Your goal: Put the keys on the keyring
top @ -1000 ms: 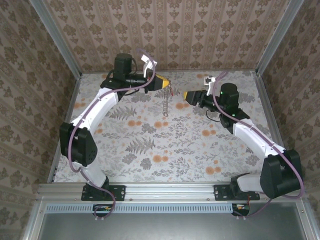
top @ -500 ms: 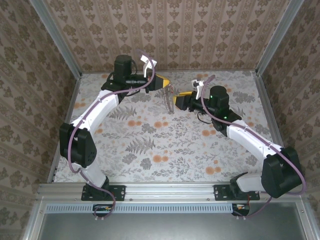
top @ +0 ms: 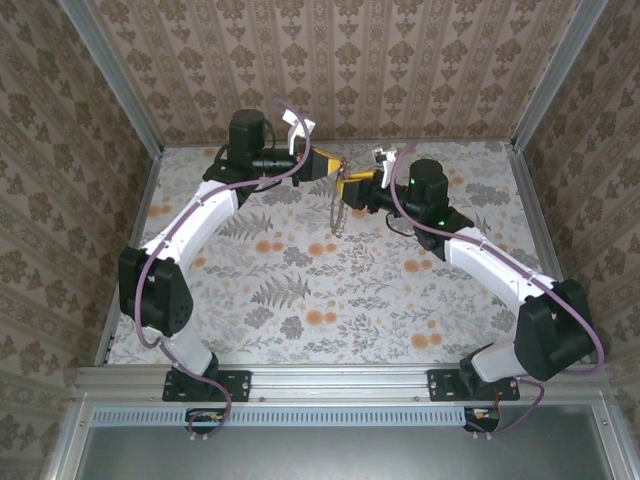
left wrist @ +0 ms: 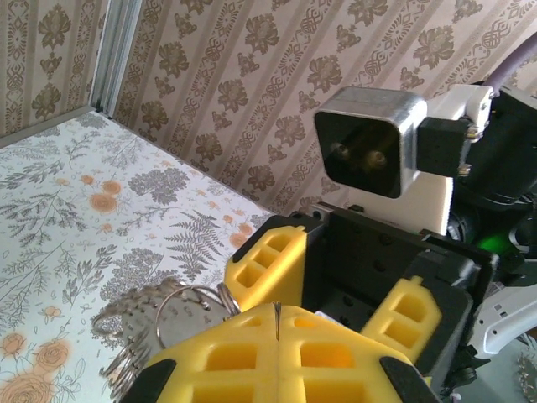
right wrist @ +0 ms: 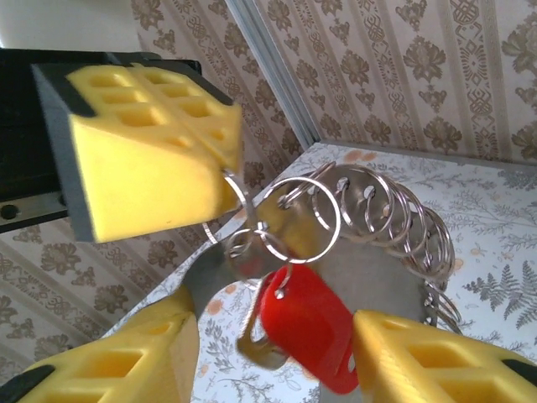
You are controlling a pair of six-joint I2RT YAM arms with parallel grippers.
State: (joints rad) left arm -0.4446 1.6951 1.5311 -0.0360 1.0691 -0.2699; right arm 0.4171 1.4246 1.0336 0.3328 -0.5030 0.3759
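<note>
Keyring point(top: 337, 214) hangs as a chain of linked rings from the left pincer point(top: 334, 165), far centre, above the surface point(top: 300, 290); whether its lower end touches the surface cannot be told from the top view. Left pincer is clamped flat on the keyring: in the right wrist view its yellow fingers point(right wrist: 143, 159) are pressed together with a ring wire coming out of the seam. Right pincer point(top: 346, 188) sits just beside it from the right, fingers part-way apart. The red key point(right wrist: 306, 329) hangs between those fingers, with a gap to each as far as can be seen, so nothing is gripped there. Progress, as a judgement: the key looks to hang by a small ring from the cluster under the left pincer, but whether it is properly threaded onto the keyring itself or only caught there cannot be told. If not threaded, the whole threading step is left; if threaded, only checking and release. View comparison: the top view gives the layout, both arms meeting tip to tip and the chain dropping below them. The right wrist view gives the detail of the key, its hole and the rings fanned out behind point(right wrist: 382, 210). The left wrist view shows the shut seam of the left pincer point(left wrist: 277, 348), rings bunched at its left point(left wrist: 172, 309), and the right pincer's two fingers point(left wrist: 267, 267) facing it, spread.
</note>
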